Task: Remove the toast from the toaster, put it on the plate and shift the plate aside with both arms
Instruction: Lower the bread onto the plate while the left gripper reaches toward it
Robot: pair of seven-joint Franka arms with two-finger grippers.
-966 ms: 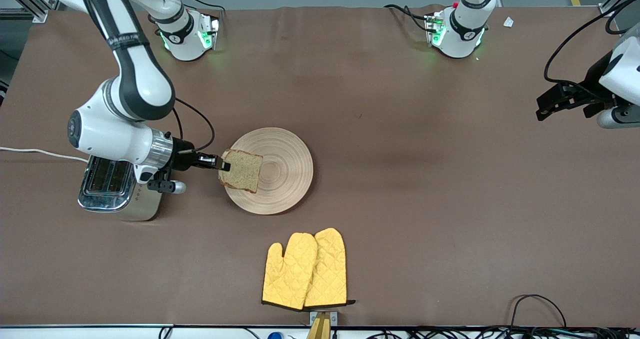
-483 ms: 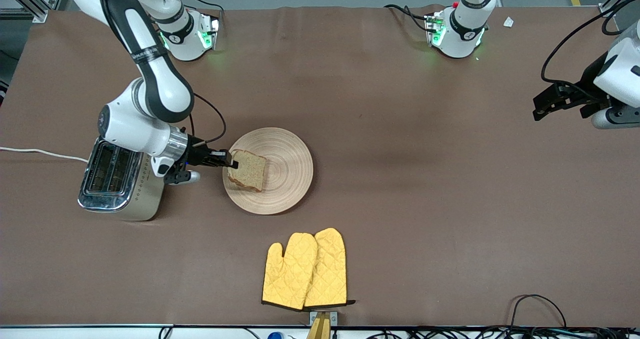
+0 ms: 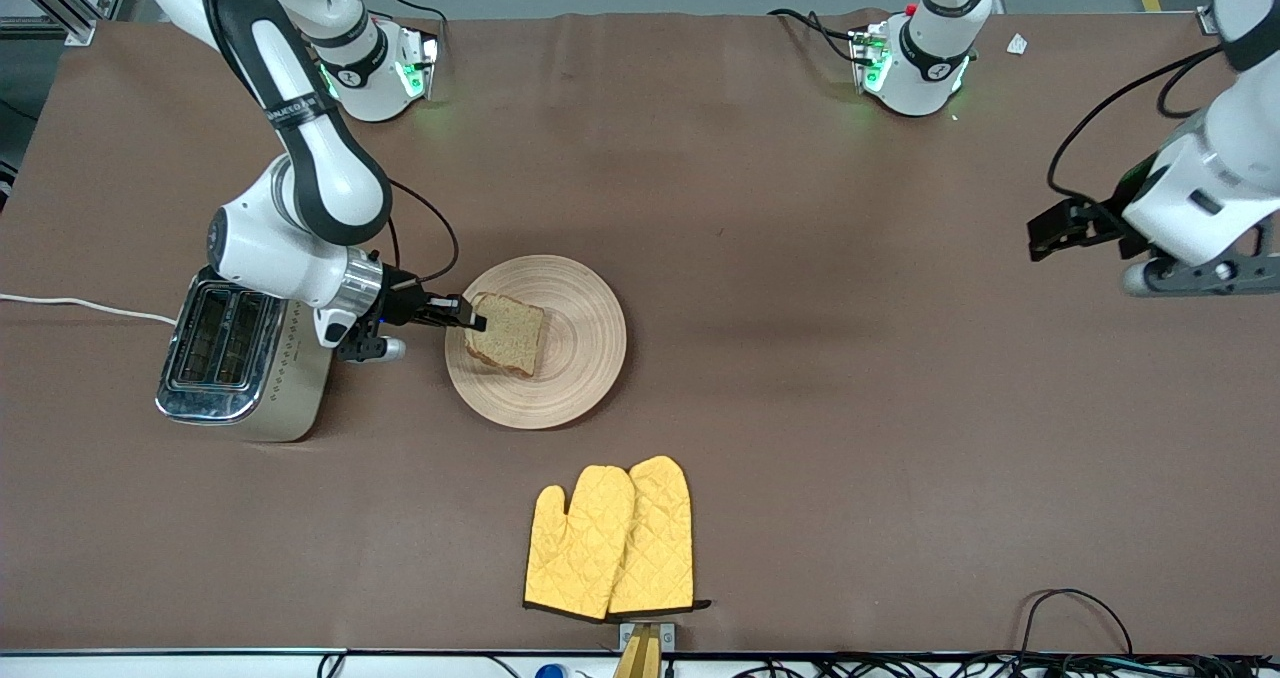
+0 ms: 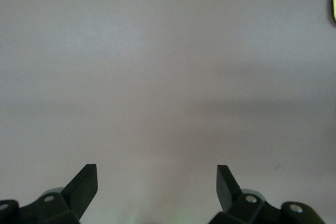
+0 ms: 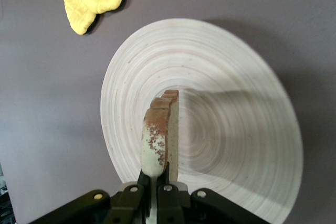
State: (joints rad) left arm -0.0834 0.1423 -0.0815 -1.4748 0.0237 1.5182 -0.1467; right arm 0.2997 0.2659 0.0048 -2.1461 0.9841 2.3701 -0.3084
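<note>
Clamped in the right gripper, toast is out of the toaster, over plate, unreleased; left gripper fingers wide, empty; plate move pending.

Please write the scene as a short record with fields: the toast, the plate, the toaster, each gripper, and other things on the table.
toast: the toast is held by one edge over the plate, not yet released
plate: the plate lies between the toaster and the table's middle
toaster: the toaster stands at the right arm's end of the table, both slots empty
right gripper: the right gripper is shut on the toast's edge, over the plate's rim
left gripper: the left gripper is open, empty, over bare table at the left arm's end
other: the oven mitts lie nearer to the front camera than the plate
</note>
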